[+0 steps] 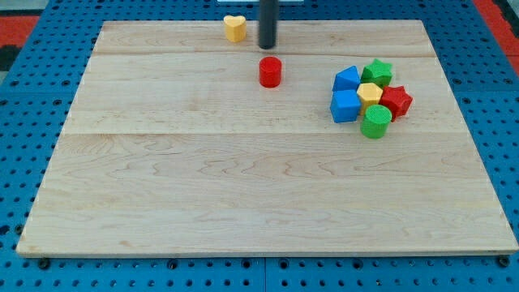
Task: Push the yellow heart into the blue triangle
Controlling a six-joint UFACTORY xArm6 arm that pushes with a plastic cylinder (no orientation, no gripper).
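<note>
The yellow heart lies near the board's top edge, left of centre. My tip stands just to the heart's right and a little lower, apart from it. The blue triangle sits at the right, at the upper left of a tight cluster of blocks. A red cylinder stands just below my tip, between the heart and the cluster.
The cluster also holds a blue cube, a green star, a yellow block, a red star and a green cylinder. The wooden board rests on a blue pegboard table.
</note>
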